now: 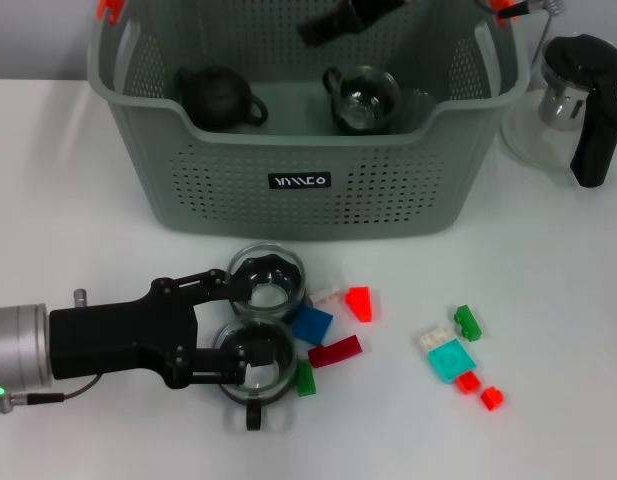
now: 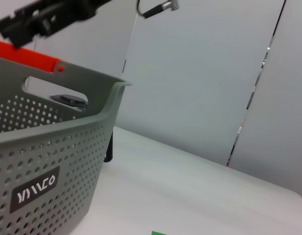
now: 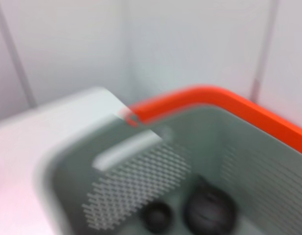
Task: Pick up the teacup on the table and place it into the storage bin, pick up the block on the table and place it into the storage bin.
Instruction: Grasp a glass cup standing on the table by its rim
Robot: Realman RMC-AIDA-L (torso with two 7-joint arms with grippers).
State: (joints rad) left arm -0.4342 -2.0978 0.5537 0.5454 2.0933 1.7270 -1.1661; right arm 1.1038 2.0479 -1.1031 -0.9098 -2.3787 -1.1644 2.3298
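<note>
White table; left tool spread wide, fingers above two glass teacups; right tool opening.

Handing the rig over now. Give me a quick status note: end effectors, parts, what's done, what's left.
Left end effector: low over the white table, open, fingers at two clear glass teacups, neither lifted.
Right end effector: above the grey-green perforated storage bin; fingers opening.
Bin holds a dark round teapot and a glass cup.
Left: both table teacups, plus the scattered plastic blocks, such as the blue block and red block beside them.
</note>
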